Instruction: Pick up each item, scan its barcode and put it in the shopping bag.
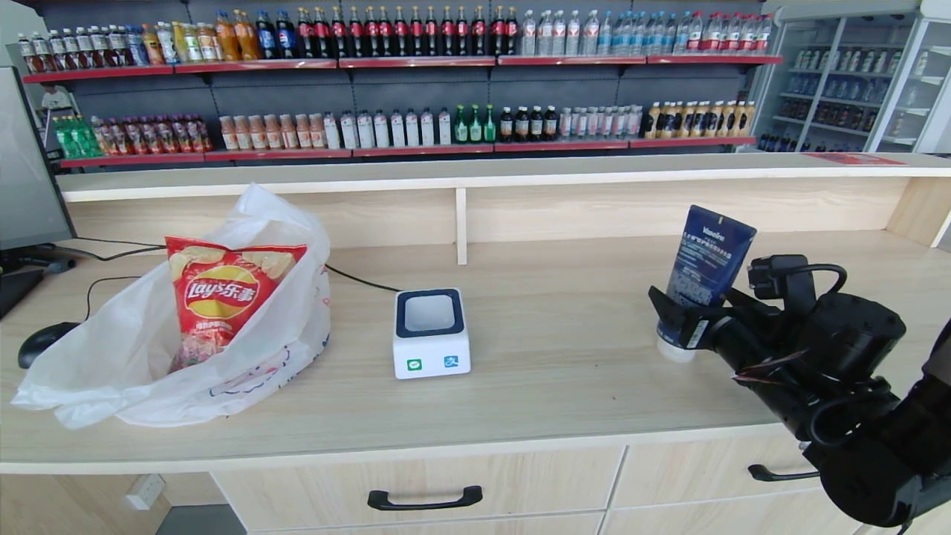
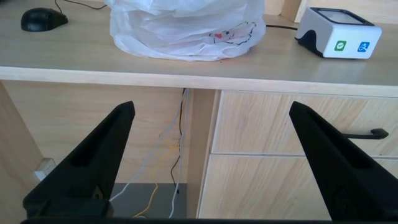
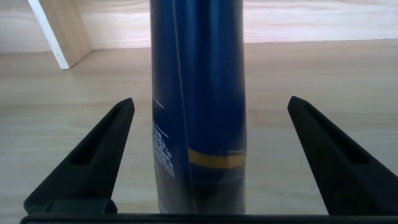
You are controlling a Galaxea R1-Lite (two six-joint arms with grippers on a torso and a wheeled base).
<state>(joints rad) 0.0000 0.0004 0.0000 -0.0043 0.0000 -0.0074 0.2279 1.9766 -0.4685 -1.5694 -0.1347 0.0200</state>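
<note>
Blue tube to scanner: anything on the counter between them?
Nothing: the head view shows bare counter between the blue tube and the scanner.

Light wood tabletop [image 1: 565, 327] with a raised back ledge [image 1: 520, 174] on a white divider [image 1: 461, 223]. Black computer mouse [image 1: 41, 342] at far left edge, monitor [image 1: 26, 171] behind it, black cable [image 1: 356, 281] running across. Drawers below with black handles [image 1: 425, 499]. Loose wires [image 2: 177, 155] hang under the tabletop. Behind, red shelves [image 1: 416, 63] hold rows of drink bottles; glass-door cooler [image 1: 854, 82] at far right.
</note>
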